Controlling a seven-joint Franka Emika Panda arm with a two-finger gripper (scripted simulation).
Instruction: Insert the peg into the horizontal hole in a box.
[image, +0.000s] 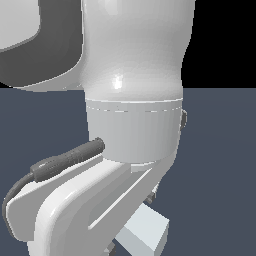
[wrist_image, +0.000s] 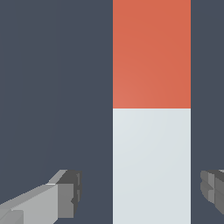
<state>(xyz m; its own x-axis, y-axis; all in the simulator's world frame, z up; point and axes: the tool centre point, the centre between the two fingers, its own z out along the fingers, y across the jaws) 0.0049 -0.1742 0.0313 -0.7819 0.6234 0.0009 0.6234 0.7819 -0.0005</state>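
The peg fills the middle of the wrist view as a wide bar, its red part (wrist_image: 151, 52) meeting its white part (wrist_image: 151, 166) at a straight line. My gripper (wrist_image: 142, 192) is open and straddles the white part. One grey fingertip (wrist_image: 70, 194) stands well clear of one side of the bar. The other fingertip (wrist_image: 213, 190) is a small gap away from the opposite side. Neither finger touches the peg. The box and its hole are out of view. In the exterior view my own arm (image: 132, 100) hides the gripper.
The peg lies on a dark blue-grey floor (wrist_image: 52, 87). In the exterior view a black cable (image: 65, 160) runs along the arm, and a pale square-edged block (image: 146, 232) pokes out beneath it; I cannot tell what it is.
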